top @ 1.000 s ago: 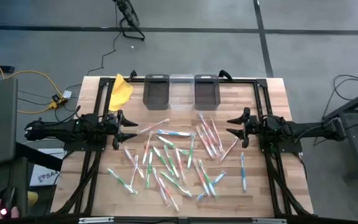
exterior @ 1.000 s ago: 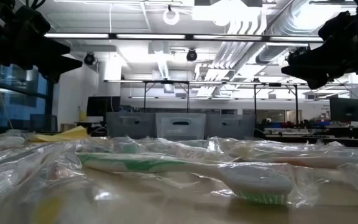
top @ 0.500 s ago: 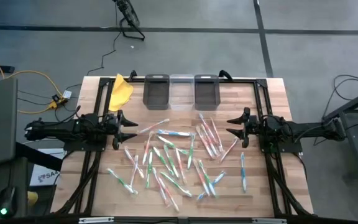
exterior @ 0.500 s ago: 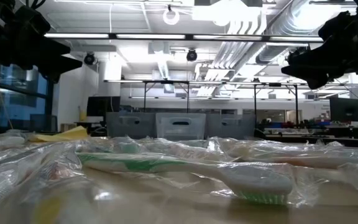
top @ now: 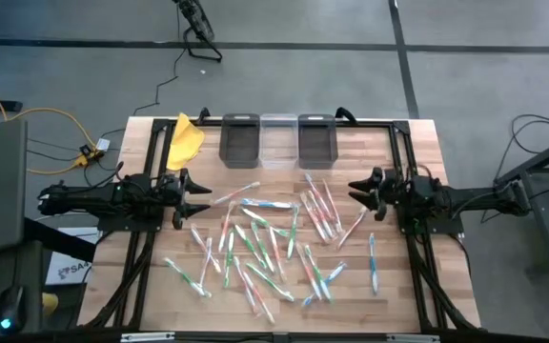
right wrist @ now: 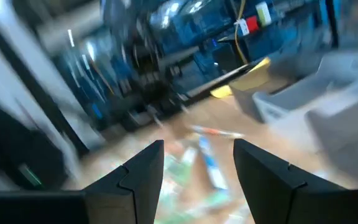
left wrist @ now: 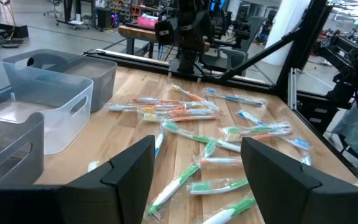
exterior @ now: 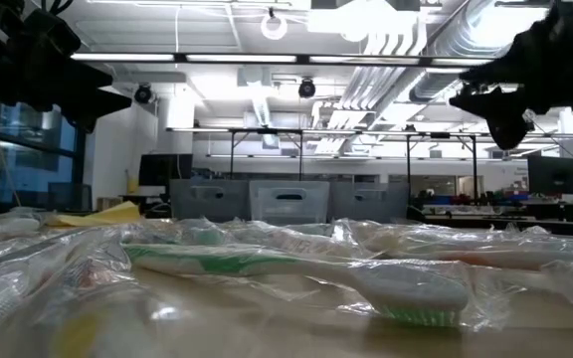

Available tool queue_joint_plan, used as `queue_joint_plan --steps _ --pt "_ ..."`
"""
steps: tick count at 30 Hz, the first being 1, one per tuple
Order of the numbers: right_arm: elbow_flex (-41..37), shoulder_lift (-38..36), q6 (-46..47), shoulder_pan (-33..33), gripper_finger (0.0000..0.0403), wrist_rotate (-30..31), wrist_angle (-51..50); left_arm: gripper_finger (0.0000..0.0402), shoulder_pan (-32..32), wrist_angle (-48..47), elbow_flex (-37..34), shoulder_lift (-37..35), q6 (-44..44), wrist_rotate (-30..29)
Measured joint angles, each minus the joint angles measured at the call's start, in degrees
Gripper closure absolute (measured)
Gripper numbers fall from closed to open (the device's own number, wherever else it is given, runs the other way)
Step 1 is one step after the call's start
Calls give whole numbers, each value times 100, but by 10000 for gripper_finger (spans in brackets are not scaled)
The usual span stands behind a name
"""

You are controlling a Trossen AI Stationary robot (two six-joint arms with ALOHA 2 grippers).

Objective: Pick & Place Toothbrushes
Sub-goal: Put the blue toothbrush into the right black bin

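Toothbrushes (top: 274, 243) lie scattered across the middle of the wooden table (top: 408, 143), white sticks mixed with green, pink and blue, many in clear wrappers. They spread from near the left arm's side to the right arm's side, with one blue one (top: 373, 262) lying apart toward the right edge. In the low view one green and white brush (exterior: 296, 273) lies in its wrapper right in front of the camera.

Behind the pile, along the far edge, stand three small bins (top: 278, 139) side by side: a clear one between two darker ones. A yellow cloth (top: 185, 141) lies at the far left corner, beside the bins.

Left gripper (top: 201, 198) hangs above the table at the left edge of the pile, its claw partly spread and holding nothing; the left wrist view shows the brushes between its two fingers (left wrist: 132, 171). Right gripper (top: 355, 188) hangs above the right edge of the pile, claw partly spread and empty.
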Motion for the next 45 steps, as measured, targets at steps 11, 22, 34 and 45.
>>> queue_joint_plan --steps 11,22,34,45 --pt "896 243 2525 4 215 -495 -1269 169 0 2 0 -1 1 0" --pt "2770 2398 4841 708 215 -1221 -4903 169 0 2 0 -1 2 0" --pt "2872 4080 7670 2394 215 -3072 -5269 169 0 2 0 -1 0 0" --pt "2874 4568 8269 2984 215 -2311 -5268 169 0 2 0 -1 1 0"
